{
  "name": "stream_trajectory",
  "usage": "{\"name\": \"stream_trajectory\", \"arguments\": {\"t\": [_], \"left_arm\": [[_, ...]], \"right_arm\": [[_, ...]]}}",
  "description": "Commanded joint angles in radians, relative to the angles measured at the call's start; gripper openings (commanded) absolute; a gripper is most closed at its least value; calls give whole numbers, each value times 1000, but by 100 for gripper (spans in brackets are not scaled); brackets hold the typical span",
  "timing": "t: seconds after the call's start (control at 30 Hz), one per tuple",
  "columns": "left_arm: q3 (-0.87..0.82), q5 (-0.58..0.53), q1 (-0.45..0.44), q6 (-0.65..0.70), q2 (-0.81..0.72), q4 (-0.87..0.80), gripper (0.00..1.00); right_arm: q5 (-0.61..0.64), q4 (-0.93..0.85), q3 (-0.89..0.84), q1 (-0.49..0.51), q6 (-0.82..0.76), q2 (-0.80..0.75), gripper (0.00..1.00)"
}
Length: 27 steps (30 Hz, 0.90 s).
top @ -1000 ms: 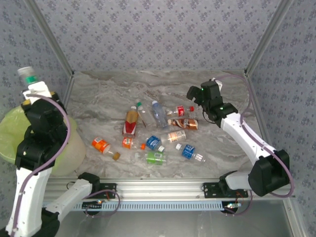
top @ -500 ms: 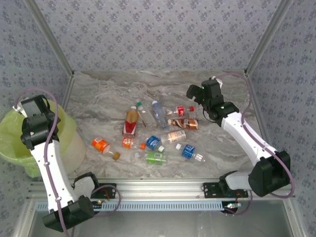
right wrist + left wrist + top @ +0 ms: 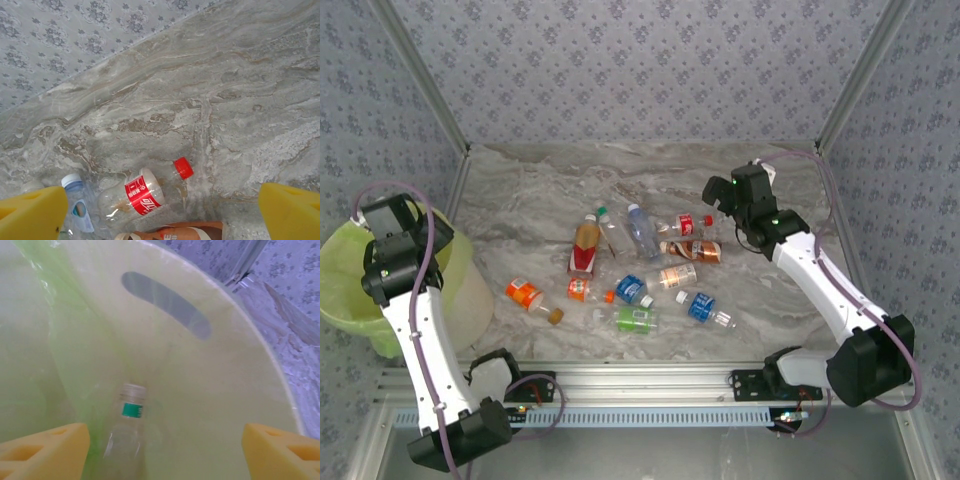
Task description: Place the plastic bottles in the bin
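**Light, Squashy, Rolly**

Left gripper (image 3: 165,450) wide apart over round yellow-green plastic bin (image 3: 240,365), clear green-banded bottle (image 3: 127,425) loose inside. Small clear plastic bottles (image 3: 630,288) lying on grey marble table (image 3: 540,190). Right gripper (image 3: 162,210) apart above clear red-label bottle (image 3: 137,192); probably best pinched across the label.

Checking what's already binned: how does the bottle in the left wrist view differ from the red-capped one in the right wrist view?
The green-banded bottle is inside the bin; the red-capped bottle lies on its side on the table. The green-banded bottle has a pale cap and a green neck band, no label that I can make out; the red-capped bottle has a red cap and a red label. Both are clear plastic bottles.
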Motion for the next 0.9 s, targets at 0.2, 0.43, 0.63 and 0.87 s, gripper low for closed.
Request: {"name": "stream_trajectory", "arguments": {"t": [0.2, 0.43, 0.63, 0.87], "left_arm": [[75, 290, 8, -20, -70, 121, 89], [63, 726, -2, -98, -112, 328, 97], [-21, 875, -178, -133, -137, 514, 99], [-103, 744, -429, -40, -102, 568, 99]], "right_arm": [[55, -109, -44, -4, -7, -68, 99], [66, -169, -119, -4, 50, -162, 99], [24, -284, -176, -5, 154, -246, 99], [-91, -452, -262, -19, 381, -392, 98]]}}
